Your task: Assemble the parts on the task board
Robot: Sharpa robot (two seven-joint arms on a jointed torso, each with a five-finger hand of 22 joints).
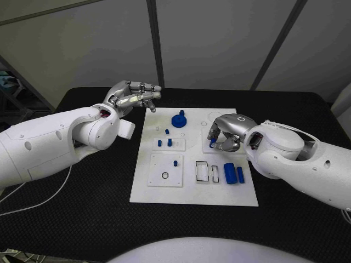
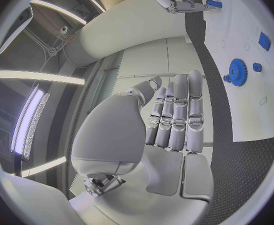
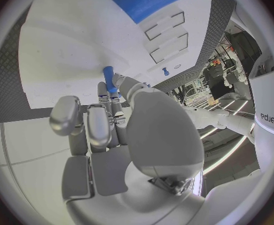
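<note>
The white task board (image 1: 193, 189) lies in the middle of the black table. My right hand (image 1: 227, 133) hovers over the board's right middle and pinches a small blue peg (image 1: 213, 144) in its fingertips; the right wrist view shows the peg (image 3: 109, 78) pointing down at the board (image 3: 68, 50). My left hand (image 1: 132, 96) is raised off the board's far left corner, fingers stretched out (image 2: 175, 116), holding nothing. A blue gear (image 1: 179, 119) stands near the board's far edge, also seen as the gear (image 2: 237, 72) in the left wrist view.
Two blue cylinders (image 1: 234, 173) lie side by side on the board's right near part, next to two empty rectangular slots (image 1: 206, 171). Small blue pegs (image 1: 165, 143) stand left of centre. A raised white sub-plate (image 1: 166, 169) sits near left.
</note>
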